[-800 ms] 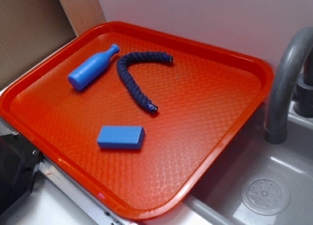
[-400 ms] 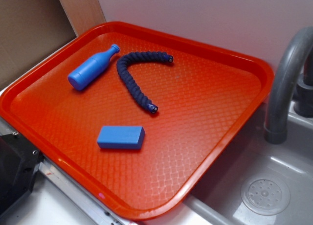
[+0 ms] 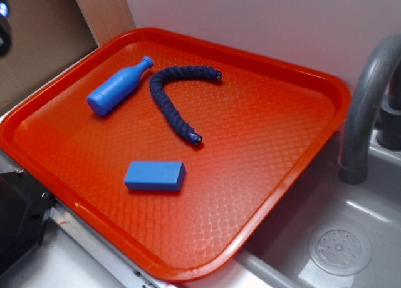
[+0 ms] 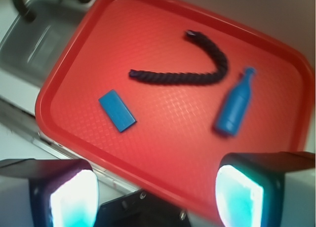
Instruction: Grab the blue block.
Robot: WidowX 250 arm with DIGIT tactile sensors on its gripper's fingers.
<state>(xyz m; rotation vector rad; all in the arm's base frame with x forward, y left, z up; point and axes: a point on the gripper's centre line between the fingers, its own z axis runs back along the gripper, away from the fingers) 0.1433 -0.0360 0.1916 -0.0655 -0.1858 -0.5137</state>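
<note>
End effector (image 4: 157, 195) is spread wide; I'd drop over the small bright-blue rectangular block (image 3: 155, 176) near the orange plastic tray's (image 3: 301, 169) front edge, pinching its long sides.

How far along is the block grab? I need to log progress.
Nothing is grabbed yet. The blue block lies flat on the orange tray, apart from the bottle and rope. The claw hangs open, high above the tray, holding nothing. Left: descend over the block and close.

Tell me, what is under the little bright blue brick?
The small bright-blue rectangular block lies flat on the orange plastic tray with its bumpy diamond pattern. Nothing else shows beneath it, though the patch of tray directly under the block is covered and cannot be seen.
</note>
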